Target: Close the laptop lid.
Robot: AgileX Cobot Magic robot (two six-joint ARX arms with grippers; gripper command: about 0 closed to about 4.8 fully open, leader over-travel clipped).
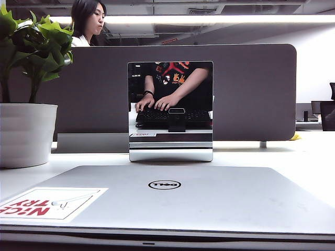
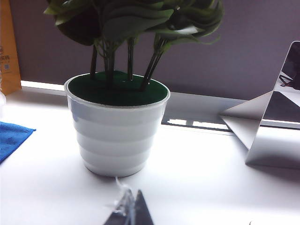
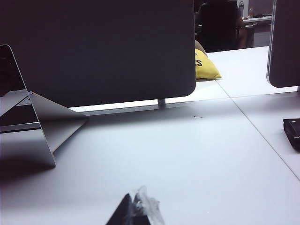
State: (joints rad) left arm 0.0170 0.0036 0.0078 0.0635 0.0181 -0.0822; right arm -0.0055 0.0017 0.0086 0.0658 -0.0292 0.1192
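Note:
The laptop lid (image 1: pixel 209 201) fills the front of the exterior view. It lies flat on the base with its matte silver face up, showing the oval Dell logo (image 1: pixel 164 184) and a white sticker with red letters (image 1: pixel 49 204). A thin seam runs along its front edge. Neither gripper shows in the exterior view. In the left wrist view my left gripper (image 2: pixel 131 207) hovers well above the white table in front of a plant pot, tips pressed together. In the right wrist view my right gripper (image 3: pixel 136 208) is likewise shut over bare table, holding nothing. The laptop is out of both wrist views.
A small square mirror (image 1: pixel 170 111) on a shiny base stands behind the laptop, before a grey partition board (image 1: pixel 251 94). A white plant pot (image 1: pixel 26 133) stands at the left, with a blue cloth (image 2: pixel 11 138) beside it. A black object (image 3: pixel 293 131) lies at the right.

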